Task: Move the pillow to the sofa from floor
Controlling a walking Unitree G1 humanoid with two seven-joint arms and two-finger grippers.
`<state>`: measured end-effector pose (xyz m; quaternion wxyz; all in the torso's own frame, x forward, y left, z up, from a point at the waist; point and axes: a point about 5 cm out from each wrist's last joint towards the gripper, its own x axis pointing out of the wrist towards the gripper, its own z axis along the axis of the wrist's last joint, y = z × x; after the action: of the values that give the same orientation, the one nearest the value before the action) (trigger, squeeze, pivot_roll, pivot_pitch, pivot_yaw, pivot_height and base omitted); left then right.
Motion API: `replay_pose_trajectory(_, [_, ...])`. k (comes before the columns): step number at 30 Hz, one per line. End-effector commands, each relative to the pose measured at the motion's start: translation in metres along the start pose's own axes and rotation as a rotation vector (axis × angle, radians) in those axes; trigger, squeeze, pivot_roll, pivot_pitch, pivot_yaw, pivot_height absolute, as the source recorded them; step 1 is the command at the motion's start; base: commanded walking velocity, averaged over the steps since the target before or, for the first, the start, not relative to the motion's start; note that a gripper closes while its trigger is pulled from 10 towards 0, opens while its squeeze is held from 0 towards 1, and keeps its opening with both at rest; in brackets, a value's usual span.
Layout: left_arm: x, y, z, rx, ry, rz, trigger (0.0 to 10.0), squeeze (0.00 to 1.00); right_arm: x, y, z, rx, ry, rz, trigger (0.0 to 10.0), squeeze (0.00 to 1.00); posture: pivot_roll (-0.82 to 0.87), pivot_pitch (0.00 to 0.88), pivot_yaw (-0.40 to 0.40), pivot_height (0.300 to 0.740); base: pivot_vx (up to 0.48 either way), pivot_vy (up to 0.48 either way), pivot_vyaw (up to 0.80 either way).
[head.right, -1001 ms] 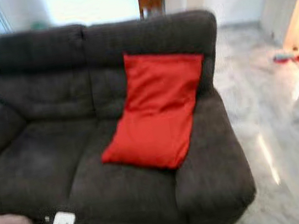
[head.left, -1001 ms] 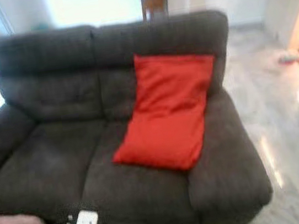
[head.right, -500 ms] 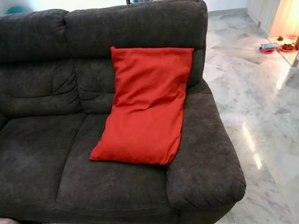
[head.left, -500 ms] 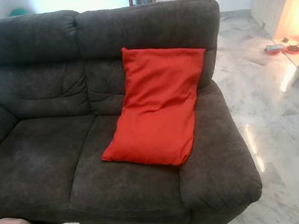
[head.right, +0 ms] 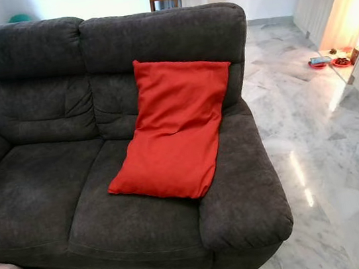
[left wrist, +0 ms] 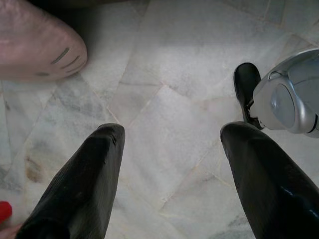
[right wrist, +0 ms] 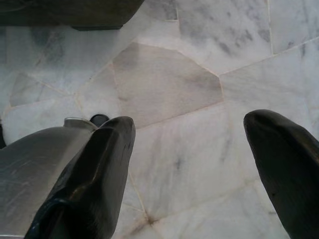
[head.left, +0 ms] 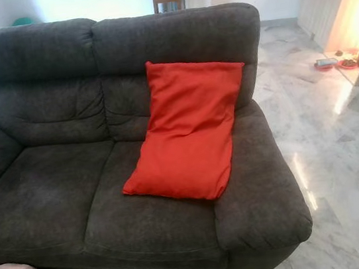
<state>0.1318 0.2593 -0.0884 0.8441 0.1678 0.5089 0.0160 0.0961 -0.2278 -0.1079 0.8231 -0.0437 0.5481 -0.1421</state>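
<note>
1. Sofa [head.left: 59,185]: a dark grey two-seat piece is seen from the head views, standing on a pale marble floor [head.left: 345,171].

2. Pillow [head.left: 189,130]: one red rectangular cushion is found on the sofa's right-hand seat. Its upper edge is leaned against the backrest and its lower end is laid on the seat cushion, just beside the right armrest. It is held by neither gripper and lies well apart from both.

3. Left gripper [left wrist: 172,142]: the two black fingers are spread wide with nothing between them, and are pointed down at bare marble floor. A pink rounded object [left wrist: 35,45], marked with short dark lines, lies on the floor beyond the left finger tip, near but apart from it. The same pink object is recorded at the lower left corner of the head views, at the foot of the sofa. A silver robot part with a black tip [left wrist: 284,99] is seen just beside the other finger; what part it is cannot be told with certainty.

4. Right gripper [right wrist: 189,154]: the fingers are likewise parted wide and empty, above marble floor. The dark underside edge of the sofa is seen beyond the finger tips.
</note>
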Motion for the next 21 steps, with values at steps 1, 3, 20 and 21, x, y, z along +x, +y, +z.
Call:
replay_pose_trajectory(1, [-0.0001,-0.0048,-0.0028,0.006,0.017,-0.004,10.0,0.00,0.0004,0.0036,0.0035,0.013,-0.004,0.010,10.0,0.00,0.06,0.000,-0.026,0.740,0.000,0.000,0.00])
replay_pose_trajectory(3, [0.0006,-0.0094,-0.0006,0.018,0.016,-0.013,10.0,0.00,0.0004,0.0043,0.0039,0.018,-0.004,0.013,10.0,0.00,0.06,0.000,-0.024,0.740,0.000,0.000,0.00])
replay_pose_trajectory(20, [0.0010,-0.0117,0.0006,0.012,0.020,-0.017,10.0,0.00,0.0001,0.0064,0.0007,0.048,0.023,0.021,10.0,0.00,0.06,0.000,-0.020,0.740,0.000,0.234,0.00])
replay_pose_trajectory(21, [0.0010,-0.0117,0.0006,0.012,0.020,-0.017,10.0,0.00,0.0001,0.0064,0.0007,0.048,0.023,0.021,10.0,0.00,0.06,0.000,-0.020,0.740,0.000,0.330,0.00])
